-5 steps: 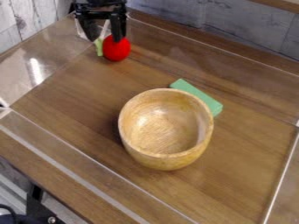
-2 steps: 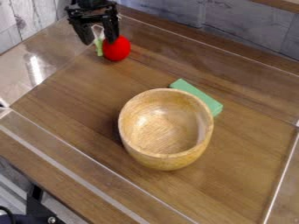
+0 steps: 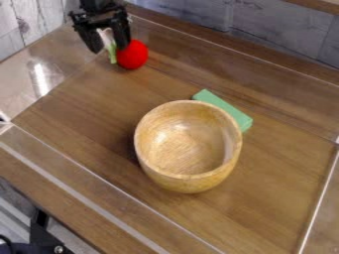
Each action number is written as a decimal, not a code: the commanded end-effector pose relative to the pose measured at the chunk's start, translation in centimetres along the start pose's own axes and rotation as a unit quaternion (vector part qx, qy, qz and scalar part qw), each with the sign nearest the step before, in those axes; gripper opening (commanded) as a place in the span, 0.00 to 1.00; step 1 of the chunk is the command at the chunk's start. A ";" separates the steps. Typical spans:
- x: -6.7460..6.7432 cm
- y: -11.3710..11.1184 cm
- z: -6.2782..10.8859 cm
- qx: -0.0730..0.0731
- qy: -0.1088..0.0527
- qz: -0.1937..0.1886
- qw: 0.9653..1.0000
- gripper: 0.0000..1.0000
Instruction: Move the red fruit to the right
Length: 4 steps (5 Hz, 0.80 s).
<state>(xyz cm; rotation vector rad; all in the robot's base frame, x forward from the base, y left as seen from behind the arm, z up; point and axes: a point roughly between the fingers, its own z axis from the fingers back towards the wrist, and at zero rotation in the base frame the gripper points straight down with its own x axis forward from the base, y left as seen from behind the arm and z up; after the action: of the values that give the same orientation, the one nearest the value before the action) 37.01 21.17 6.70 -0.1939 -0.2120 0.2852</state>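
The red fruit (image 3: 131, 55) is a small red ball resting on the wooden table at the far left. My gripper (image 3: 102, 42) hangs just left of it and a little behind, black, with its fingers (image 3: 90, 40) pointing down. The jaws stand apart and hold nothing. The fruit is beside the right finger, not between the fingers. Part of a thin pale green strip shows under the gripper.
A large wooden bowl (image 3: 189, 146) stands in the middle of the table. A flat green block (image 3: 228, 109) lies behind its right rim. A clear raised wall (image 3: 79, 169) edges the table at the front and sides.
My gripper has moved left, away from above the red fruit. The fruit stays on the table in about the same spot.
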 end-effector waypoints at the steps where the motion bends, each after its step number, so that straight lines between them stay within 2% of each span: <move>1: 0.8 0.4 2.3 0.000 -0.035 -0.001 0.999 1.00; 4: 0.5 0.3 2.3 -0.026 -0.043 0.014 0.999 1.00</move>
<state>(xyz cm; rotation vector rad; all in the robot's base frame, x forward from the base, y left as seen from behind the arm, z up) 36.79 21.28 6.64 -0.2663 -0.2441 0.3215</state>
